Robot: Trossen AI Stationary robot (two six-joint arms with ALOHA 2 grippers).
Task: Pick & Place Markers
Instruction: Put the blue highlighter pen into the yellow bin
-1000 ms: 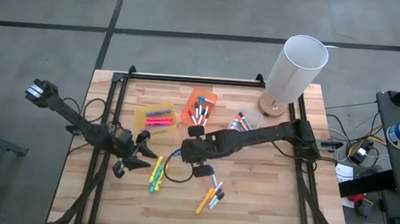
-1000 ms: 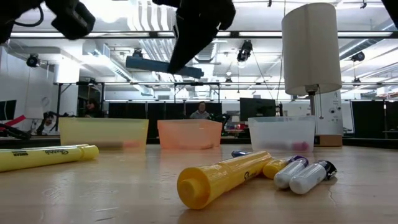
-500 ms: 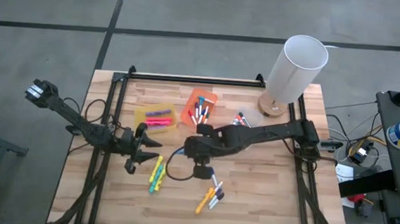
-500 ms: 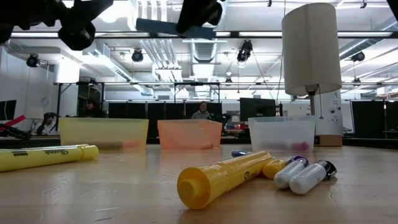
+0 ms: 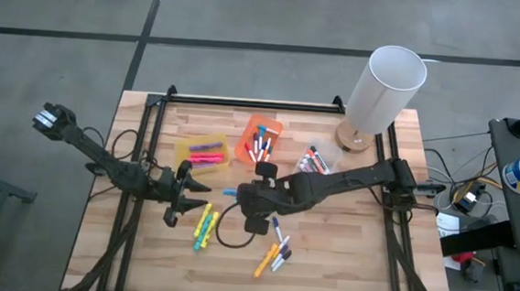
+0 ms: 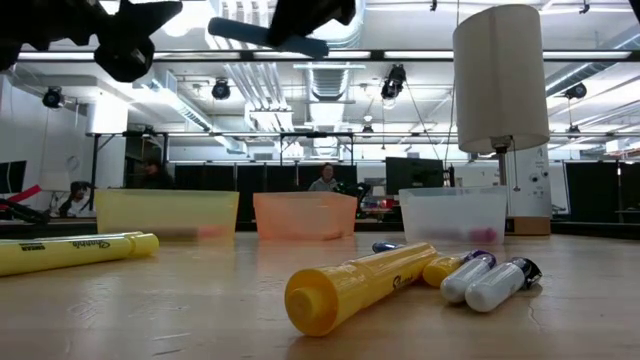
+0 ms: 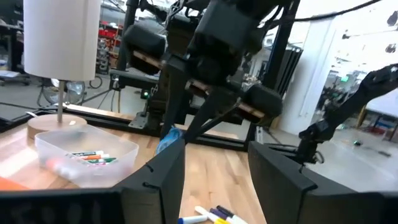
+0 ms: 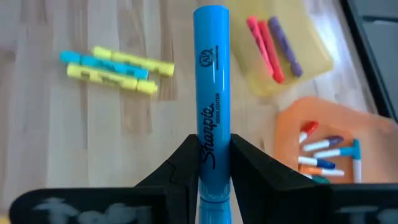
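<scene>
My right gripper [image 5: 241,195] hovers over the table's middle, shut on a blue highlighter marker [image 8: 211,81], which also shows high in the low view [image 6: 265,33]. My left gripper [image 5: 192,194] hangs open just to its left, touching nothing; its fingers [image 7: 161,180] face the right arm. Loose markers lie flat on the wood: a yellow-green group [image 5: 204,226] and a mixed group [image 5: 276,249]. More markers lie in the yellow bin [image 5: 203,151], the orange bin [image 5: 260,141] and the clear bin [image 5: 314,158]. My right gripper pinches the blue marker between its two fingers [image 8: 183,165], by the end nearest the wrist [image 8: 211,140]. The fingers reach in from the table's right and lie along the marker, which sticks out past the fingertips toward the left. It is lifted clear, roughly level.
A lamp with a tall white shade [image 5: 386,81] stands on a round wooden base [image 5: 354,136] at the far right corner. Black frame rails [image 5: 245,101] run along the table's edges. Bare wood shows on the near side [image 5: 343,271]. People sit far off in the room [image 6: 322,180].
My right gripper has risen with the blue marker, which went from lower to higher above the table. My left gripper has shifted a little toward the table's right and far side, staying open.
</scene>
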